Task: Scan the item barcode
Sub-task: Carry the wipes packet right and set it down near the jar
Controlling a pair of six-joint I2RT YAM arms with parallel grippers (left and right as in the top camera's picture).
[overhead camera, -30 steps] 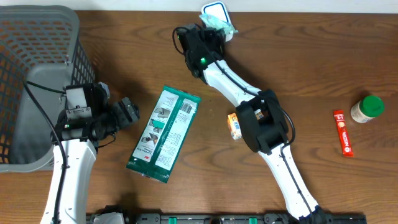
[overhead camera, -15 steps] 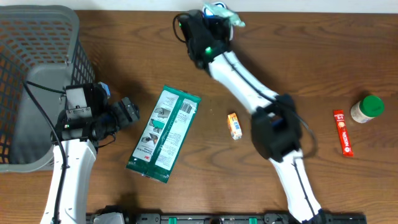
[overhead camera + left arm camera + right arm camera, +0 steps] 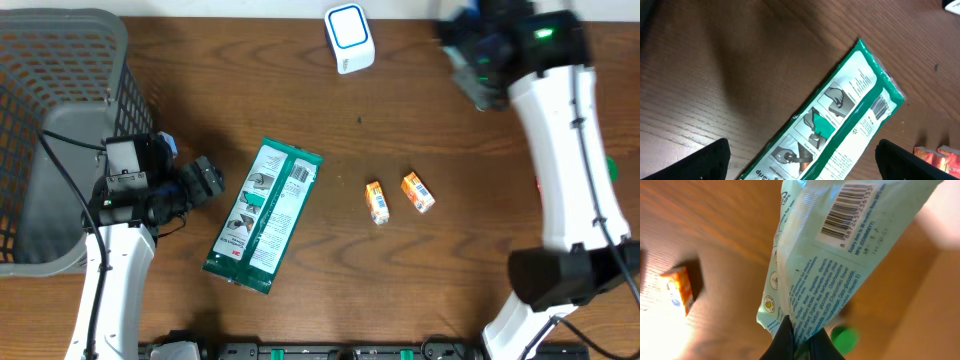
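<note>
My right gripper point(image 3: 802, 341) is shut on the lower edge of a pale green wipes pack point(image 3: 840, 255), whose barcode point(image 3: 846, 209) shows near its top. Seen from overhead, the right gripper point(image 3: 478, 62) is blurred and holds the pack point(image 3: 480, 88) high at the back right. That puts it well to the right of the white scanner with a blue ring point(image 3: 348, 37). My left gripper point(image 3: 205, 180) stands open beside a long green-and-white packet point(image 3: 265, 215). The packet point(image 3: 840, 125) lies flat between and beyond the wide-apart fingers point(image 3: 705, 160).
Two small orange boxes point(image 3: 378, 201) point(image 3: 417, 192) lie mid-table. A grey mesh basket point(image 3: 60, 70) fills the far left. A green lid point(image 3: 844, 337) and one orange box point(image 3: 679, 290) show under the held pack in the right wrist view.
The right arm has swung fast from the scanner at the back centre to the back right with the pack. A second orange box is now uncovered. The left arm has not moved.
</note>
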